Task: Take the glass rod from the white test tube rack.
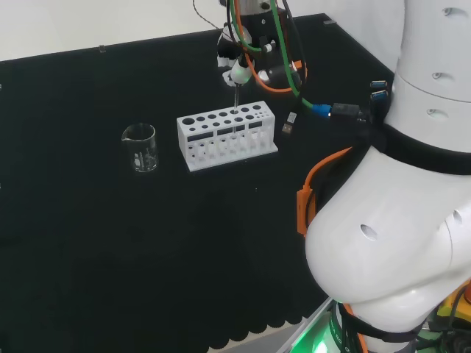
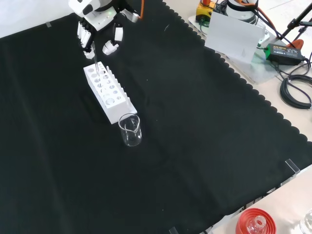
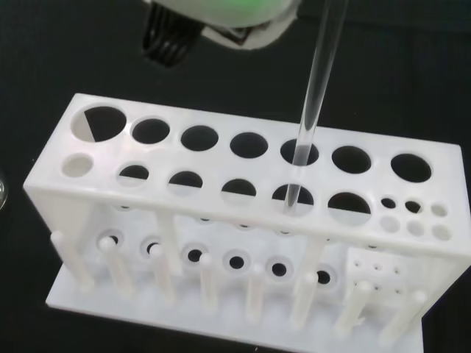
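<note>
- While the thin clear glass rod stands nearly upright in a hole of the white plastic test tube rack, the black and white robot hand pinches its top from directly above.
- Lifting looks due along that upright axis.
- Beside the rack, the front view shows a clear glass beaker; the wrist view shows the rod's lower end in the hole.

Beaker beside rack — cloth bare.

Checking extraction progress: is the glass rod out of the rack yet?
Not yet. The glass rod still passes down through a hole in the white test tube rack.
</note>
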